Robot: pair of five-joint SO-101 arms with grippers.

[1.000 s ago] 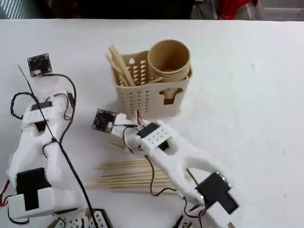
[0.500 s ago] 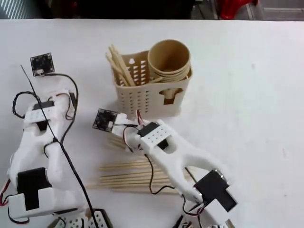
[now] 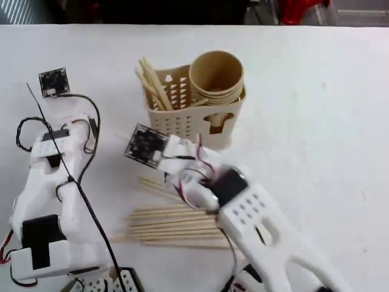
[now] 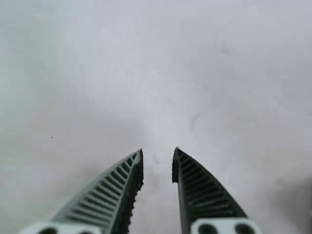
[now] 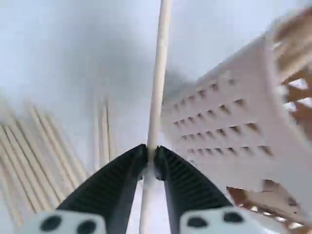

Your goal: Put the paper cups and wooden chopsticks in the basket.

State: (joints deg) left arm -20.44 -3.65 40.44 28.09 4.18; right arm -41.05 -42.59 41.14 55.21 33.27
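Observation:
Stacked paper cups (image 3: 216,76) and a few wooden chopsticks (image 3: 152,82) stand in the cream perforated basket (image 3: 182,125). A pile of loose chopsticks (image 3: 173,222) lies on the white table in front of it. My right gripper (image 5: 150,158) is shut on a single chopstick (image 5: 160,73), held off the table beside the basket wall (image 5: 229,126), with the pile (image 5: 29,146) below. The right arm (image 3: 243,213) sits over the pile, its wrist close to the basket's front left corner. My left gripper (image 4: 157,163) is narrowly open over bare table, holding nothing.
The left arm (image 3: 51,152) rests at the table's left side with black cables looped over it. White table surface stretches to the right of the basket and behind it. A dark floor and a red object lie beyond the far edge.
The right arm has lifted and swung toward the basket, raising its wrist off the pile with one chopstick. The left arm has barely moved.

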